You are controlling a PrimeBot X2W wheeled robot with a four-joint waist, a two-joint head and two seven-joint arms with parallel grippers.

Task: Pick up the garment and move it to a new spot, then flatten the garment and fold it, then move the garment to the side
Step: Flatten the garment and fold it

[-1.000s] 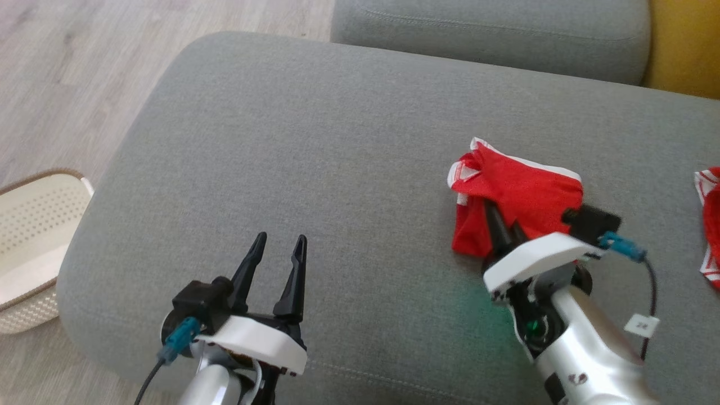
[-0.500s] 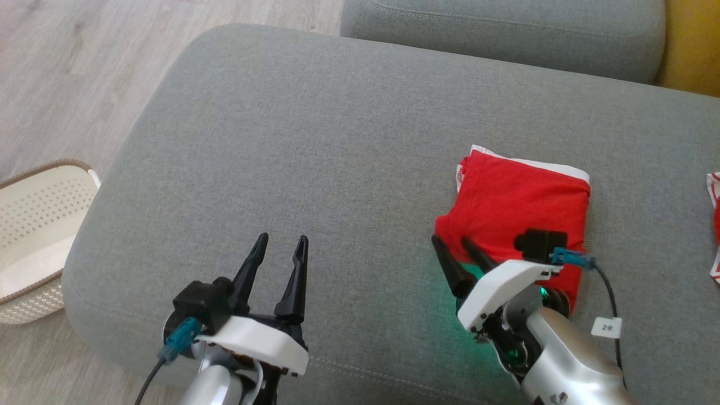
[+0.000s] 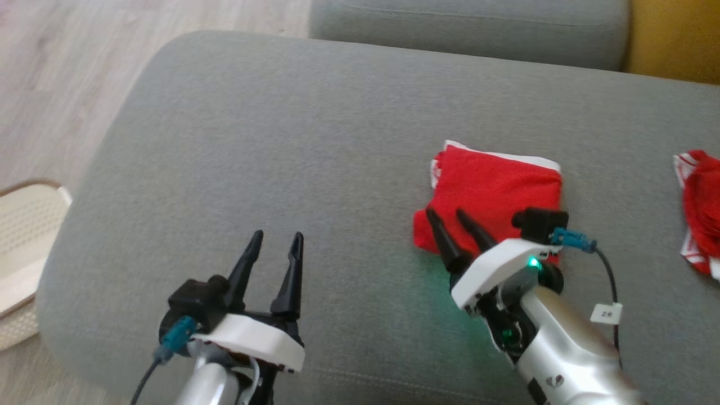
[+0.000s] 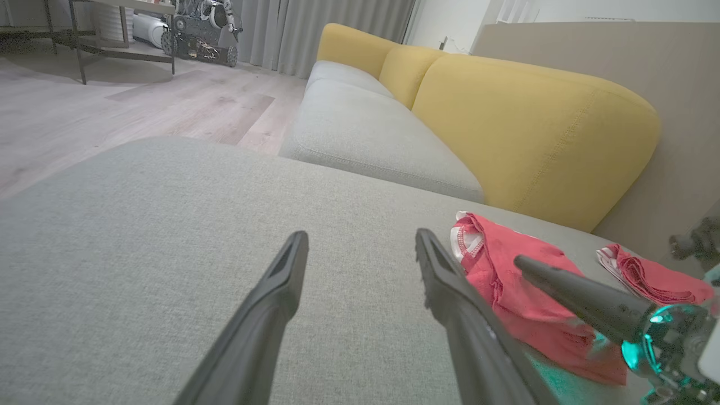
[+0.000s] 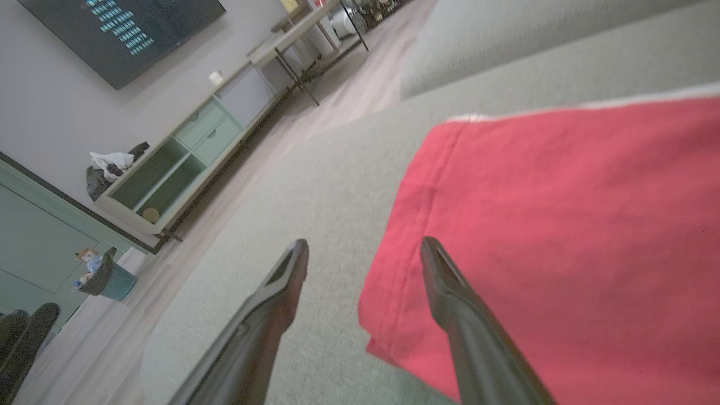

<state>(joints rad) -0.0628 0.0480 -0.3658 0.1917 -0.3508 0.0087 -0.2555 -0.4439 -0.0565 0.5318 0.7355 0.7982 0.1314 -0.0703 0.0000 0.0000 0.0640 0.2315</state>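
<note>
Both pairs of dark fingers are seen spread apart, with nothing gripped. The left gripper is seen over bare grey sofa cushion, well apart from the folded red garment, which is laid flat on that cushion. The right gripper is poised at the garment's near left corner.

I see the garment, smooth red cloth, on a sofa cushion of matt grey weave; lower left, a perforated plastic basket.
</note>
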